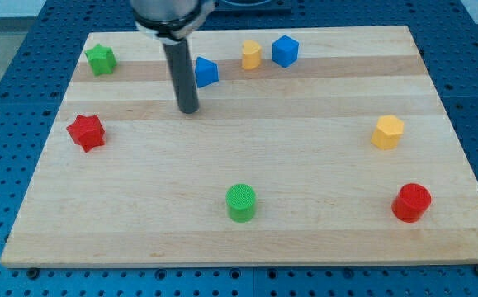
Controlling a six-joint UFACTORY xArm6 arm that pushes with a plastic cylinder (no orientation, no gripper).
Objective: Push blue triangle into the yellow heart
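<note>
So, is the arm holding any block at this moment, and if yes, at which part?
Nothing is held. The arm ends in a plain rod; my tip rests on the board just to the lower left of the blue triangle, apparently not touching it.

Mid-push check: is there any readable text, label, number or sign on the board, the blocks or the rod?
None: no words, numbers or signs show anywhere.
The wooden board, the blue triangle, the yellow heart, the other blocks and my tip are all unmarked.
</note>
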